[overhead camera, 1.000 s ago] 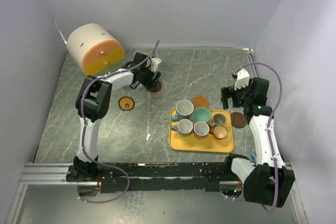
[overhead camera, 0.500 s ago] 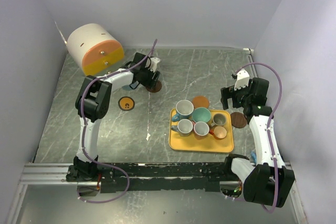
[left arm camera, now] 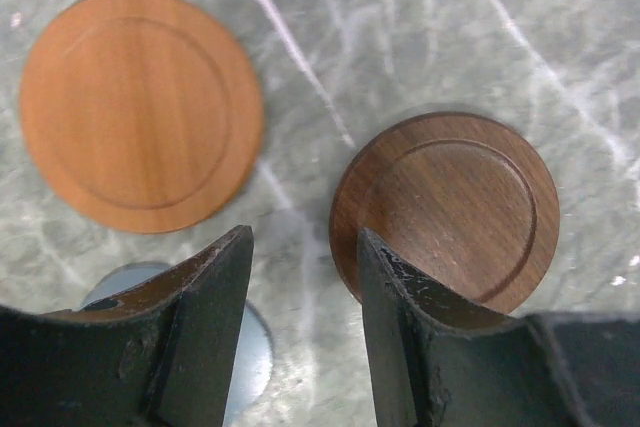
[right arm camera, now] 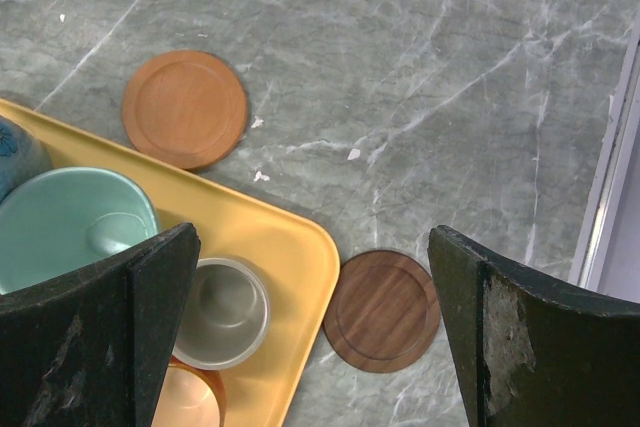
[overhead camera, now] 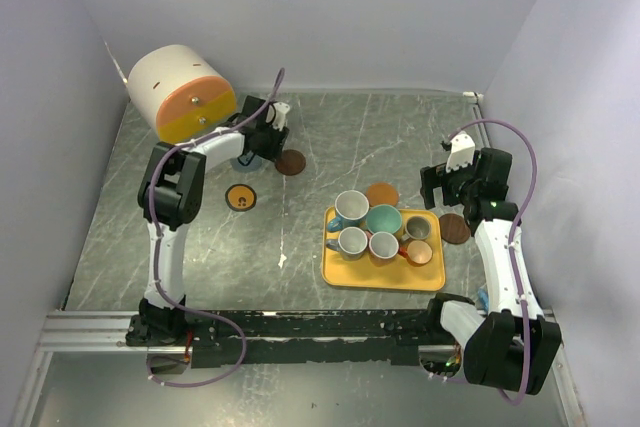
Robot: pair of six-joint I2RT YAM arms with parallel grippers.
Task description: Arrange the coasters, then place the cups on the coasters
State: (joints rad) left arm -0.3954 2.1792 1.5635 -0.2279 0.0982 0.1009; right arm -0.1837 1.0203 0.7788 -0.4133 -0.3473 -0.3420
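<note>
Brown coaster (left arm camera: 445,209) is lying just beside the left gripper (left arm camera: 302,242), parted and empty, while the right gripper (right arm camera: 312,242) is gaping wide.

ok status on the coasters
Left gripper open, empty, beside a dark brown coaster. Right gripper open, empty. Cups on the tray, none placed yet. No obstruction seen.

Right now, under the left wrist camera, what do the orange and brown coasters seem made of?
Orange coaster: likely wood, matte, showing fine straight grain and a ring groove. Brown coaster: likely darker wood, streaky grain, same groove, slight sheen. Either could be wood-look laminate.
</note>
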